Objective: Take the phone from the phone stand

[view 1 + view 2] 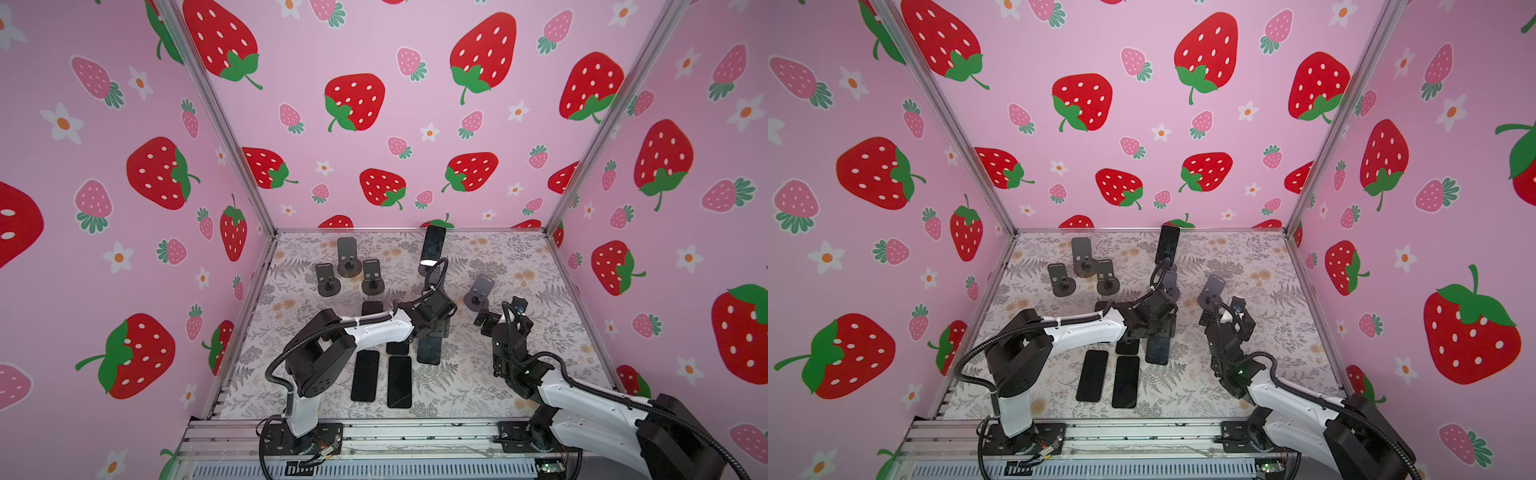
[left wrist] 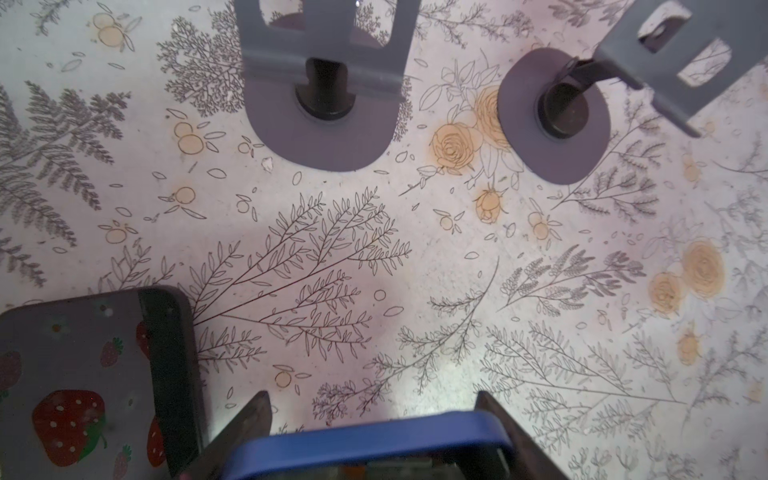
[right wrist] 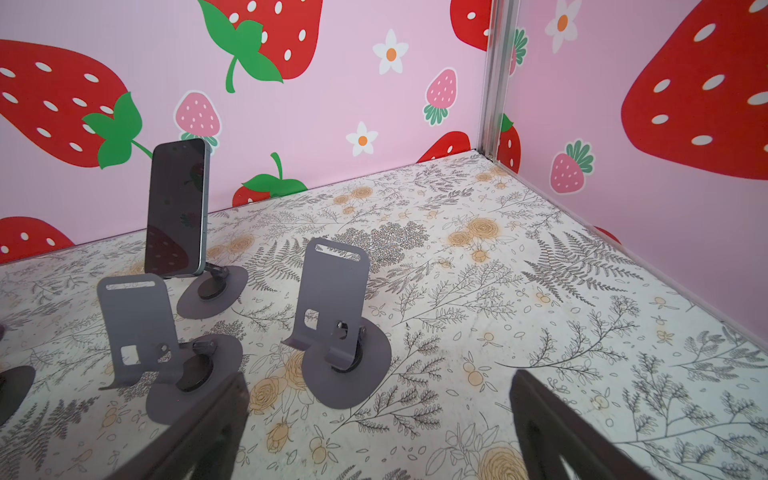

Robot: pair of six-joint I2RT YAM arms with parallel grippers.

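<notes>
- My left gripper (image 2: 372, 405) is closed on a blue-rimmed, dark-faced phone (image 2: 374, 442). One finger bears on each long edge, so this hand is occupied.
- In a top view the blue-rimmed, dark-faced phone (image 1: 429, 351) has its long axis running front to back. Its free end is low over the floral-printed tabletop (image 1: 519, 374), just beside the black phones lying flat (image 1: 365, 376). I cannot tell whether it touches the surface.
- My right gripper (image 3: 376, 384) is spread wide and carries nothing.
- Closest to that gripper is an empty grey metal stand with a round base (image 3: 336, 324). A second empty grey stand (image 3: 137, 328) is near it.
- Beyond both is the task's thing, the dark-screened phone with a grey-green metal edge (image 3: 176, 212). It is seated on its own grey round-based stand (image 3: 212, 291), near the pink strawberry-print back wall (image 3: 332, 104).
- Its long axis is close to vertical and tilted slightly back. The screen faces the front, toward both arms.
- In both top views this phone lies almost directly behind my left gripper. From my right gripper it lies toward the back and across to the left.
- Judgement: the left arm is in line with the phone but loaded. The right arm is free but must reach diagonally past the closest empty stand.
- Judgement: the grip should close across the two long edges. The lift should follow the long axis to clear the stand's lip.
</notes>
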